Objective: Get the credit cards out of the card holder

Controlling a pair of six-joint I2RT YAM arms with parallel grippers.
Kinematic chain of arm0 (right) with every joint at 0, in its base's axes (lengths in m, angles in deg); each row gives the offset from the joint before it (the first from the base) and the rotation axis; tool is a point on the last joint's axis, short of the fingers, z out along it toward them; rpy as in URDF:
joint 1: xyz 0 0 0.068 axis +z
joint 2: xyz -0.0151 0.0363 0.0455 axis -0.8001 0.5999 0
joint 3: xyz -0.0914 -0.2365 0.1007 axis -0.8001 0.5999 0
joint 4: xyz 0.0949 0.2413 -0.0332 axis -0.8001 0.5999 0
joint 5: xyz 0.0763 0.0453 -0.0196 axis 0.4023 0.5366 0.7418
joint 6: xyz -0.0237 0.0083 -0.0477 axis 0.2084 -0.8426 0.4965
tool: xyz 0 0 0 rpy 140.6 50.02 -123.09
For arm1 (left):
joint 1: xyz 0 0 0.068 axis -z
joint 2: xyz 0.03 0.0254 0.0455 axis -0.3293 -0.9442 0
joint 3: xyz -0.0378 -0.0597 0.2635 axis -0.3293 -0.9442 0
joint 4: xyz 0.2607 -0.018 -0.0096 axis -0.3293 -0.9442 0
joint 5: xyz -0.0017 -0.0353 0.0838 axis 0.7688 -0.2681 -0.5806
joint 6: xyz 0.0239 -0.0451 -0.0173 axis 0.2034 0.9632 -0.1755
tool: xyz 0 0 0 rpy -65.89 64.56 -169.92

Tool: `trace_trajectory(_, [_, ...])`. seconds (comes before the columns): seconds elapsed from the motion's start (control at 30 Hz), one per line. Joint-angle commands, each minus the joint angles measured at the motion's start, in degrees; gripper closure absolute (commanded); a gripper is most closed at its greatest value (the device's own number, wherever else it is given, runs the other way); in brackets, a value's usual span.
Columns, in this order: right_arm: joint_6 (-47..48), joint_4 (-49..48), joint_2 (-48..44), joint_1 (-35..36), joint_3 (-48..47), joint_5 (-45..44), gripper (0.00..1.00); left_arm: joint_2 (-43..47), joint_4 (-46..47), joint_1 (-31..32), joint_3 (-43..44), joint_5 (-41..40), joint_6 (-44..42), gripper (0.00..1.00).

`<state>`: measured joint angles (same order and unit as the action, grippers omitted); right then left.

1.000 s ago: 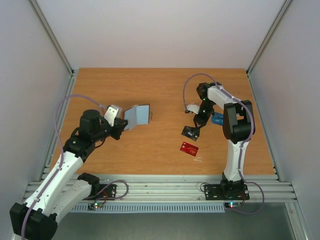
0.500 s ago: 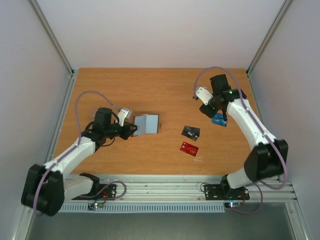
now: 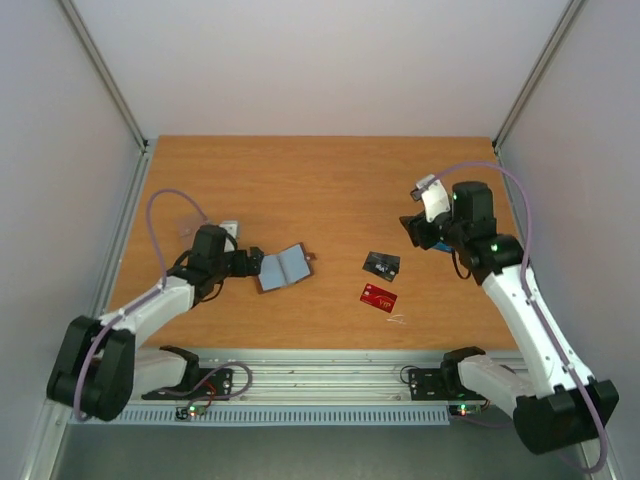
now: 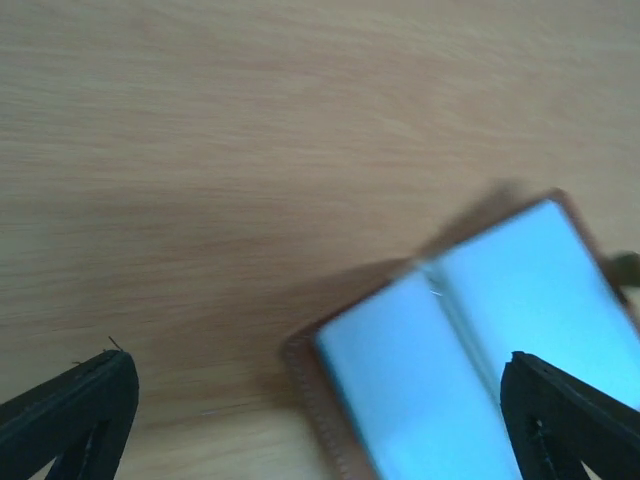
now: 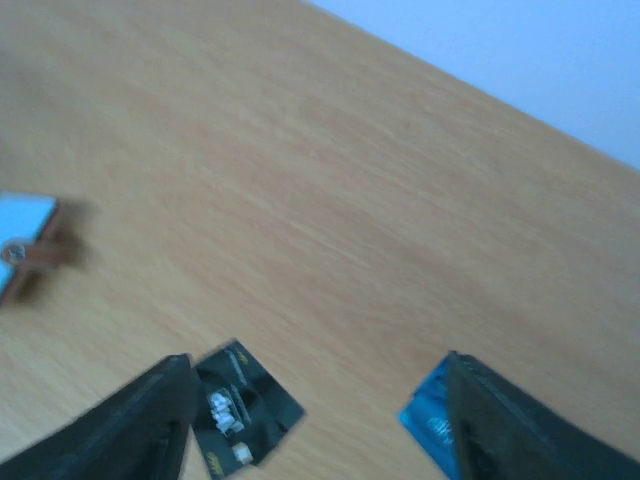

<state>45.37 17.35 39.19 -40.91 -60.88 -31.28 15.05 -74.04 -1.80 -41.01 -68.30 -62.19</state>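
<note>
The card holder lies open on the table, pale blue inside up, brown rim showing. My left gripper sits just left of it, open, and holds nothing. In the left wrist view the card holder lies between my spread fingers, nearer the right one. The black credit card and the red one lie flat mid-table. My right gripper hovers open above the table right of them. The right wrist view shows the black card by its left finger and the blue card by its right finger.
A small pale scrap lies near the red card. Metal rails run along the near table edge, with both arm bases on them. Grey walls close in the left, right and back sides.
My left gripper has opened and let go of the card holder, which now lies open on the table. The right arm has swung back to the right and its jaws have spread wider.
</note>
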Motion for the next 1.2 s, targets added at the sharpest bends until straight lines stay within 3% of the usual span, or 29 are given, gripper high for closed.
trace_trajectory(0.0, [-11.8, -15.9, -8.0, 0.0, 8.7, -3.1, 0.25, 8.9, -3.2, -0.6, -1.3, -18.1, 6.5, 0.01])
trace_trajectory(0.13, [-16.8, -22.2, -12.2, -0.8, 15.5, -6.5, 0.03, 14.8, -7.1, -1.1, 0.3, -25.3, 6.9, 0.01])
trace_trajectory(0.2, [-18.2, -24.7, -13.8, -0.9, 18.3, -8.4, 0.02, 16.6, -5.2, -1.2, -0.2, -30.4, 4.0, 0.01])
trace_trajectory(0.27, [-19.2, -27.7, -15.1, -1.1, 21.1, -10.5, 0.02, 18.0, 1.9, -1.3, -2.2, -37.2, -1.6, 0.01])
trace_trajectory(0.33, [-20.5, -30.9, -16.0, -1.4, 24.8, -13.9, 0.01, 18.9, 15.6, -1.5, -7.6, -42.6, -7.9, 0.01])
trace_trajectory(0.47, [-20.7, -41.6, -18.3, -2.3, 33.0, -19.9, 0.01, 19.5, 43.1, -1.9, -20.1, -34.0, -22.2, 0.01])
trace_trajectory(0.53, [-20.3, -47.6, -18.6, -2.7, 37.7, -21.9, 0.02, 19.8, 41.2, -2.0, -20.7, -30.3, -23.5, 0.0])
trace_trajectory(0.63, [-19.9, -60.3, -16.6, -3.3, 46.2, -23.8, 0.02, 18.9, 36.9, -2.1, -20.5, -31.0, -19.8, 0.01])
trace_trajectory(0.77, [-20.4, -76.3, -4.5, -5.4, 50.3, -23.1, 0.01, 18.2, 37.4, -2.2, -20.6, -35.8, -16.3, 0.01])
trace_trajectory(1.0, [-22.4, -113.9, 25.9, -11.3, 53.8, -17.5, 0.01, 14.9, 35.7, -2.3, -18.1, -35.1, -15.4, 0.01])
trace_trajectory(1.1, [-24.4, -116.2, 32.6, -14.9, 51.9, -13.4, 0.01, 11.6, 41.0, -3.9, -18.4, -34.7, -13.4, 0.01])
trace_trajectory(1.17, [-24.1, -112.2, 31.6, -15.1, 50.3, -11.8, 0.02, 8.2, 46.2, -5.1, -18.5, -34.4, -12.7, 0.01])
